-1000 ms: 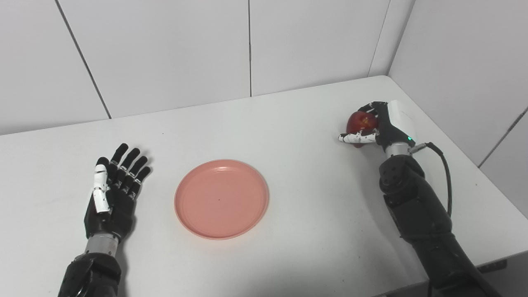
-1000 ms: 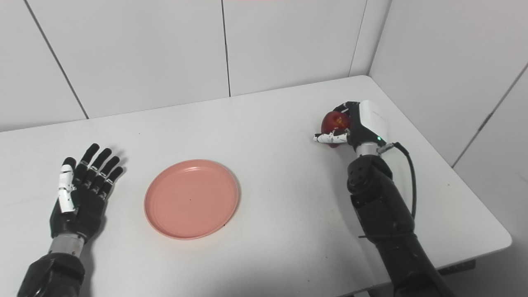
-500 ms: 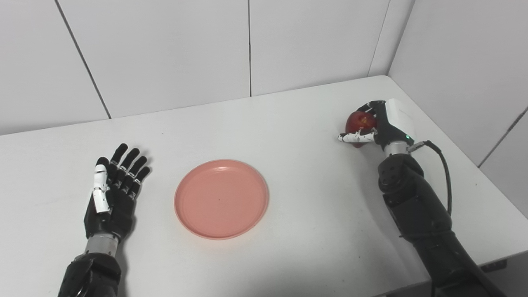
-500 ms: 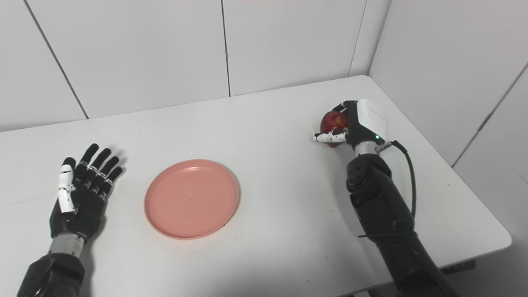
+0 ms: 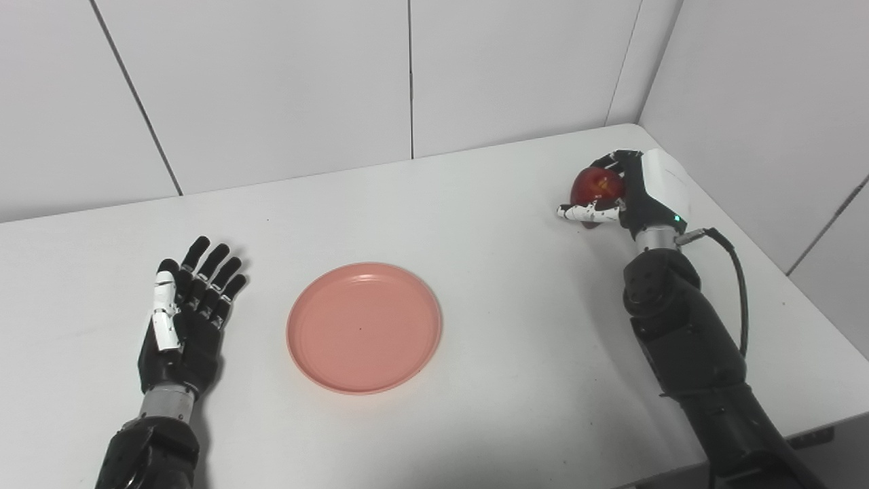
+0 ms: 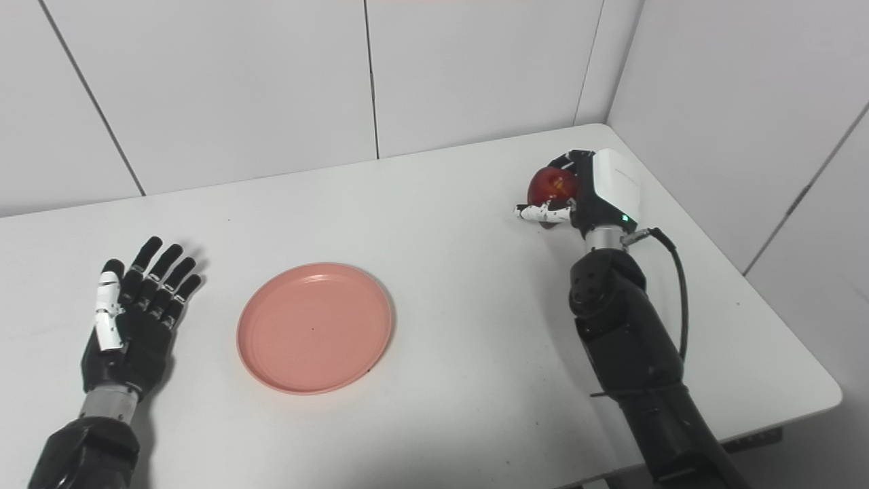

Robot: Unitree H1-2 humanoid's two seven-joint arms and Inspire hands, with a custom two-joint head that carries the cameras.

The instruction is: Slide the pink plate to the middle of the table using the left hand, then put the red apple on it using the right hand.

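Right hand (image 5: pixel 635 193), red apple (image 5: pixel 595 187) higher.

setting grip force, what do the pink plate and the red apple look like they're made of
Round pink plate: probably moulded plastic, judging by its uniform matte colour, faint sheen and thin raised rim. Red apple: glossy skin with a yellowish patch; real or imitation fruit cannot be told. Right hand holds it.
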